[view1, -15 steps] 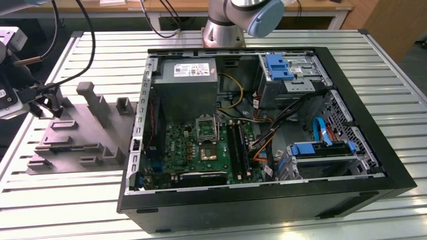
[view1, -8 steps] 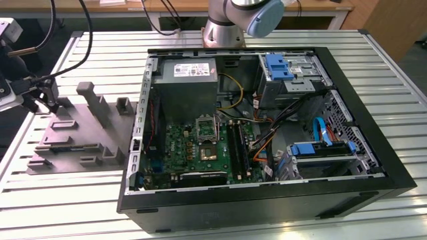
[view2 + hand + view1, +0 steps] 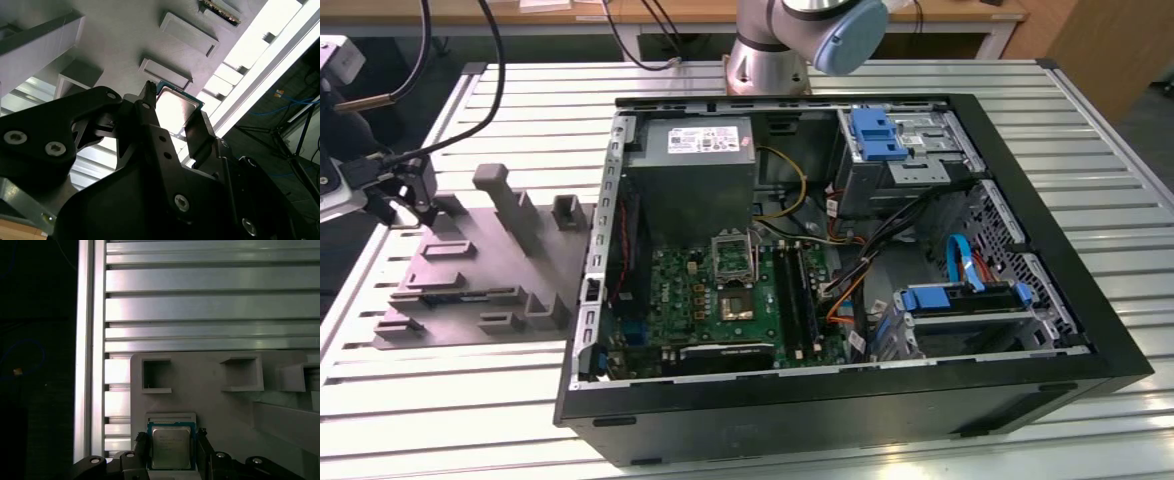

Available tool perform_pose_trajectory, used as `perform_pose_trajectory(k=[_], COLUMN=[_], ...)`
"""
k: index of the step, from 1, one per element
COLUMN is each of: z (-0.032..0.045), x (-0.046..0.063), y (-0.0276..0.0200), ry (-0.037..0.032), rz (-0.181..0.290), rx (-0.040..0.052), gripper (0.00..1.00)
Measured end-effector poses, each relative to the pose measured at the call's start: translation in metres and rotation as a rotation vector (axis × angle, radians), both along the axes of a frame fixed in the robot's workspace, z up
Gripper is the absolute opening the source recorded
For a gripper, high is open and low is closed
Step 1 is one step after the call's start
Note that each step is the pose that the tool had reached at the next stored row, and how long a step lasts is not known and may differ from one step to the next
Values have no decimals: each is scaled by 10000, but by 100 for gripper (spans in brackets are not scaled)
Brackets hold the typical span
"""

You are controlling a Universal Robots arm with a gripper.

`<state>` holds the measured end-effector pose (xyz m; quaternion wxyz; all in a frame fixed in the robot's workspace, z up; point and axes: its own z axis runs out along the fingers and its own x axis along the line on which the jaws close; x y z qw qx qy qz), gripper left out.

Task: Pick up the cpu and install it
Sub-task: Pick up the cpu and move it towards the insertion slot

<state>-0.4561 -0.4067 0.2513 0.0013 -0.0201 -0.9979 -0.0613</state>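
At the grey moulded tray's edge farthest from the open computer case, the pincer hangs low over the tray's raised blocks, at the exterior view's left. Both tray and case rest on the slatted metal counter. Seen in the first wrist view, the cpu sits between the pincer's dark fingers, silvery top facing up, just beside a shallow rectangular pocket of the tray. The fingers are narrowed to the chip's width and meet two opposite edges of it, so the pincer has hold of the cpu. The chip is raised off the tray.
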Motion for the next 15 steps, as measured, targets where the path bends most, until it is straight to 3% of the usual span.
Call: perform_pose_trajectory(k=[5,15], z=[13,134], x=[0,0], y=[0,1], ry=[5,0], rz=[1,0], rx=[-3,-33], gripper=[48,48])
